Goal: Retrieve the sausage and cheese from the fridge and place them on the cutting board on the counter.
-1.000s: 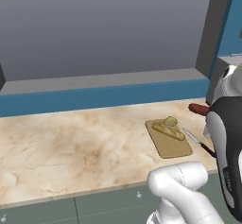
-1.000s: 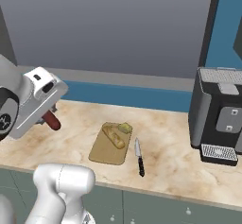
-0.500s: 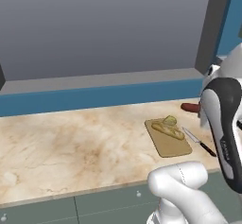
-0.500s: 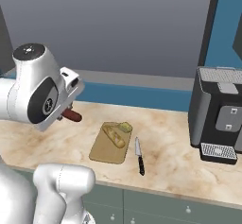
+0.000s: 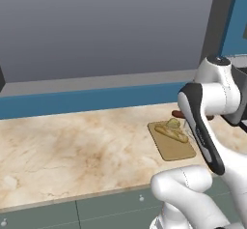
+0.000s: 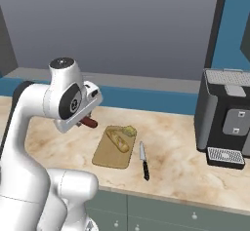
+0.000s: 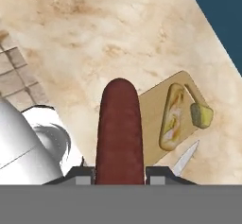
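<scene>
One two-finger claw (image 7: 119, 172), clamped on one thin dark red-brown sausage link (image 7: 118, 128); sausage sticks out straight between fingertips (image 7: 80, 173), held in air above beige marbled stone-look counter (image 7: 94, 34). One small tan wooden cutting board (image 6: 108, 154) just beyond sausage tip. On board: one pale yellowish elongated item (image 6: 117, 140), one small yellow cheese lump (image 6: 129, 130) at far corner. One slim dark-handled knife (image 6: 143, 160) beside board. One black coffee machine (image 6: 225, 119) farther along counter.
</scene>
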Available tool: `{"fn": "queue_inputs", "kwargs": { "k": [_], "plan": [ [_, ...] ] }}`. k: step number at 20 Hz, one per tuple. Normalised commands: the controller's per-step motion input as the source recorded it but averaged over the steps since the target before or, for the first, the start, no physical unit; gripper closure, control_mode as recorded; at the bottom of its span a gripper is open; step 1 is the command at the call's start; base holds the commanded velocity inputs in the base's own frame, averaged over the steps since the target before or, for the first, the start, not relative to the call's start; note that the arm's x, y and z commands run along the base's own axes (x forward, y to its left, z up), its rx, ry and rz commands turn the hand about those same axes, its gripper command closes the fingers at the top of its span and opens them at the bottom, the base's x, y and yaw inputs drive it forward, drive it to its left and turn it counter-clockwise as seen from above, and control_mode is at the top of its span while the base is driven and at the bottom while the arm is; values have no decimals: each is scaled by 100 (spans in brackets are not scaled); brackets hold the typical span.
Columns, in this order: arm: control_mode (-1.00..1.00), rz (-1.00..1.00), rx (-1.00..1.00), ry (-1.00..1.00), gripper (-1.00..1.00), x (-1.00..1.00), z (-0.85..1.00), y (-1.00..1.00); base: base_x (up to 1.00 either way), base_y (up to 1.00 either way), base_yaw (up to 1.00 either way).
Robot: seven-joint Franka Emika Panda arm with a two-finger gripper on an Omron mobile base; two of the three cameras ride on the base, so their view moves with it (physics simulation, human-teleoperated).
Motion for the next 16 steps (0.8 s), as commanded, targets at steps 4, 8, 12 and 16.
{"fn": "queue_inputs", "kwargs": {
  "k": [4, 8, 12, 16],
  "plan": [
    [-100, 11, 0, 8, 100, 67, -99, -38, 0, 0, 0],
    [-100, 3, 0, 0, 100, 49, -94, -10, 0, 0, 0],
    [-100, 1, 0, 0, 100, 41, -86, -3, 0, 0, 0],
    [-100, 0, 0, 5, 100, 39, -71, 0, 0, 0, 0]
  ]
}}
